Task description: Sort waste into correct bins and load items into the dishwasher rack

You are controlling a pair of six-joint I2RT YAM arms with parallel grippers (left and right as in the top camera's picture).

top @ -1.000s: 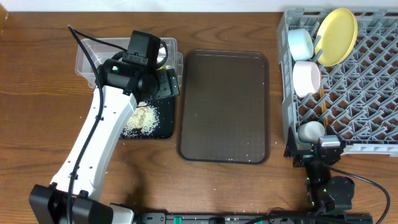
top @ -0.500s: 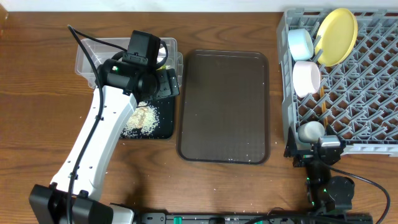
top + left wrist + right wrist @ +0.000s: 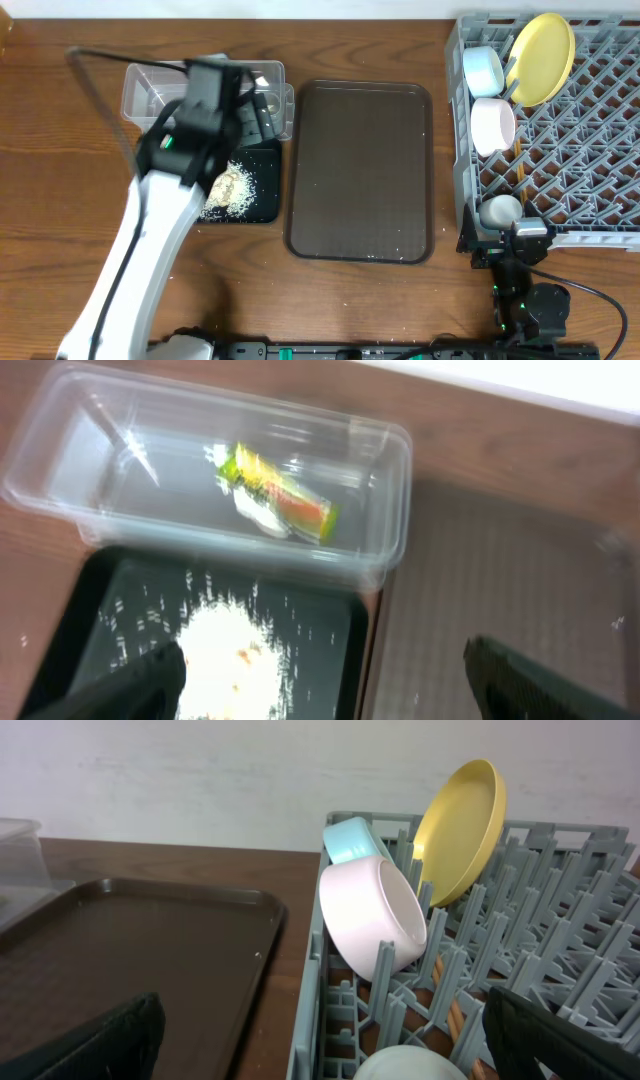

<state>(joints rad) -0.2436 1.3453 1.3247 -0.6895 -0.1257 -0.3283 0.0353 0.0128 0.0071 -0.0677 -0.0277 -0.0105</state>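
Brown wooden table (image 3: 60,200). Directly on it: clear tub (image 3: 150,72) back-left; black tray (image 3: 262,205) just in front of tub; dark brown serving tray (image 3: 360,170) centre, beside both; grey rack (image 3: 462,180) far right, apart from serving tray.

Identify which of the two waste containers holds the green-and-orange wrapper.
The clear plastic tub: the wrapper lies inside it, while the black tray next to it holds white crumbs instead.
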